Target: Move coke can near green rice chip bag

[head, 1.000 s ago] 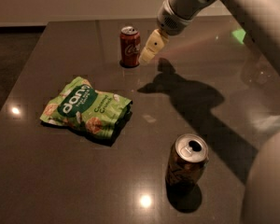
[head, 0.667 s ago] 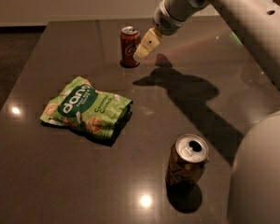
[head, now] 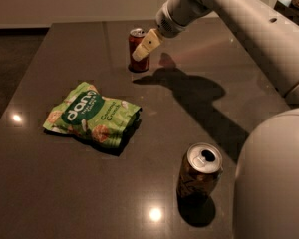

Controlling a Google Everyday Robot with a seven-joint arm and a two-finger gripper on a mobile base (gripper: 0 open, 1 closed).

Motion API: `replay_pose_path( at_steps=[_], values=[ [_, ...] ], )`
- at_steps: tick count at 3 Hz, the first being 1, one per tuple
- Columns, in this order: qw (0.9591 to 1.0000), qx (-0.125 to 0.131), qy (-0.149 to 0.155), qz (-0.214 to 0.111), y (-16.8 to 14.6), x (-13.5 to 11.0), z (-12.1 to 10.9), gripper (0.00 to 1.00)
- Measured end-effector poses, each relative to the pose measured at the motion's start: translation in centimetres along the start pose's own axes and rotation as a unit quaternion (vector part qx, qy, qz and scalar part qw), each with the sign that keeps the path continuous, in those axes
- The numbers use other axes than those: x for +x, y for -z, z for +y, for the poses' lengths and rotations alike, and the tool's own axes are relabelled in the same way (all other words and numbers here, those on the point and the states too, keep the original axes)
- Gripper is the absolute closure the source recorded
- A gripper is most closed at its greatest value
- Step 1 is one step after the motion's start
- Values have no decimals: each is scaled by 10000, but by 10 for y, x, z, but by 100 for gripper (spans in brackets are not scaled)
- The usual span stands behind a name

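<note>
Tool [head: 143, 48] is at the coke can [head: 141, 65], overlapping its upper right side and angled down from the right. It is wide open, and grips nothing yet. Coke can stands upright near the far edge of the tabletop [head: 55, 198], about mid-width, long axis vertical. Green rice chip bag [head: 92, 114] lies flat left of centre, well apart from the can, toward the near-left. Likely step: lining up for the grasp. The carry is not yet done. Gold-brown can [head: 200, 171] stands near the near edge, right of centre, off that path.
</note>
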State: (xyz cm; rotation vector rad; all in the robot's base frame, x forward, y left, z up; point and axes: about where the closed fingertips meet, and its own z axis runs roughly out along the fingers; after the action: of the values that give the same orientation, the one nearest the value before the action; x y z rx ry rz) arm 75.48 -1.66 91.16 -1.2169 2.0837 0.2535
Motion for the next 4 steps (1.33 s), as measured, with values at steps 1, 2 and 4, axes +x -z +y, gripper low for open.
replay_pose_path(
  at_steps=[1, 2, 4],
  values=[
    [9999, -83, -16, -99, -4, -10, 3, 20],
    [9996, -241, -49, -150, -7, -14, 8, 43],
    [9973, -623, 202, -344, 19, -18, 35, 90]
  ],
)
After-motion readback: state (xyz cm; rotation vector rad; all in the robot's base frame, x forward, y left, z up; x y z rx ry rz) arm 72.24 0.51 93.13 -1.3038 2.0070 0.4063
